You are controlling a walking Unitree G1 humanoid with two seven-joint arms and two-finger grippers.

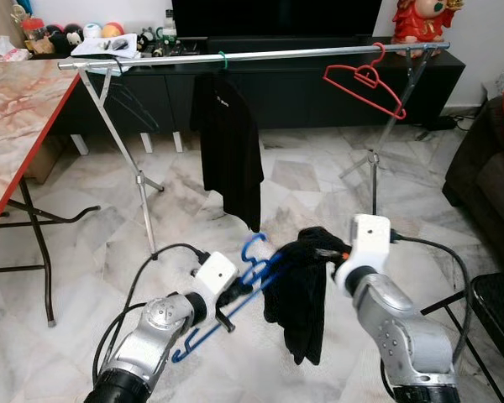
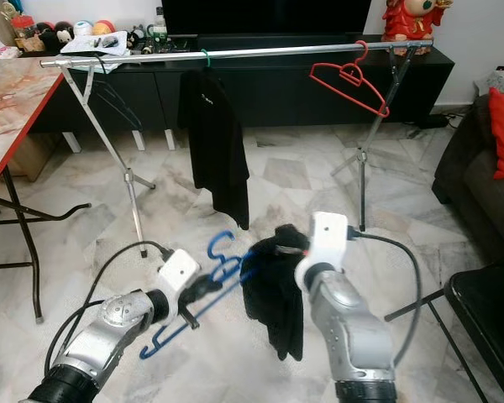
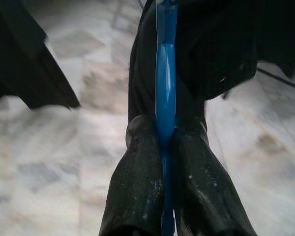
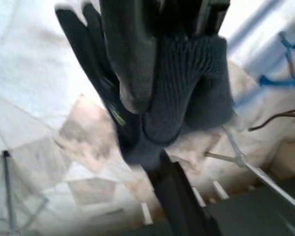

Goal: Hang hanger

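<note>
Left gripper (image 1: 235, 295) is clamped on the blue hanger (image 1: 235, 290), whose long axis slants up toward the rail (image 1: 260, 55), far ahead and above. Right gripper (image 1: 326, 250) pinches the dark garment (image 1: 301, 294) draped on the hanger's far end. On the rail, a black shirt (image 1: 228, 147) hangs mid-span and a red hanger (image 1: 363, 81) near the right end; the gap between them looks free.
</note>
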